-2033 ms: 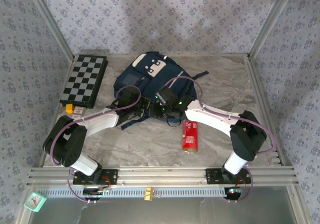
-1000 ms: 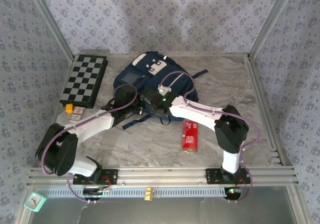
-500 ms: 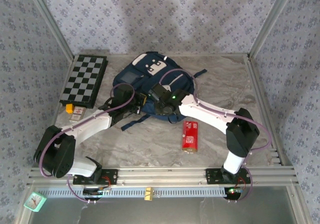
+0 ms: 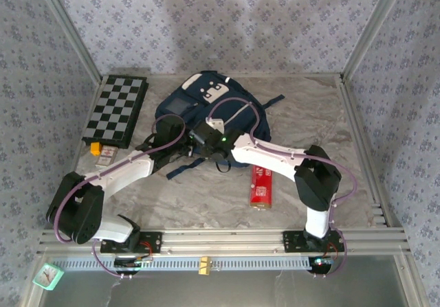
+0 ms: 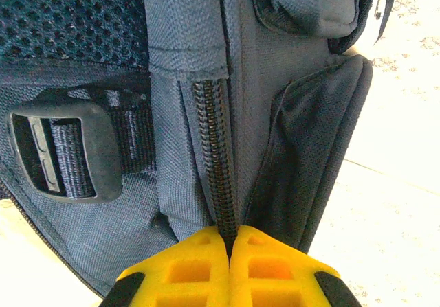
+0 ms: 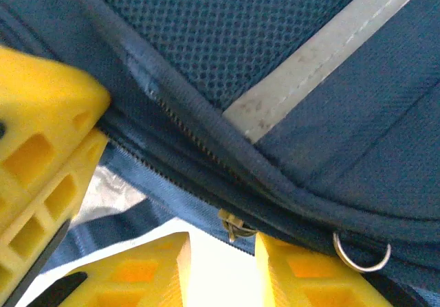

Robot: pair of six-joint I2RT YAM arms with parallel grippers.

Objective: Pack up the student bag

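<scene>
The student bag [image 4: 180, 108] lies at the back centre of the table, navy blue with a white front patch. My left gripper [image 5: 230, 242] is shut on the bag's fabric along a black zipper line [image 5: 213, 156], next to a black strap buckle [image 5: 65, 152]. It grips the bag's near edge in the top view [image 4: 184, 149]. My right gripper [image 6: 221, 242] is open at the same edge, close to the left one [image 4: 204, 142]. A small metal zipper slider [image 6: 234, 224] sits at the mouth of its gap, not pinched. The left gripper's yellow fingers [image 6: 41, 135] show beside it.
A red box [image 4: 260, 185] lies on the table right of the grippers. A folded chessboard [image 4: 115, 110] sits at the back left with small items [image 4: 103, 152] in front of it. A metal ring [image 6: 361, 252] hangs on the bag by the right finger. A teal clock [image 4: 48, 274] lies past the near rail.
The right arm has swung left along the bag's near edge to sit beside the left gripper, and its jaws have narrowed. The left gripper keeps its hold.
</scene>
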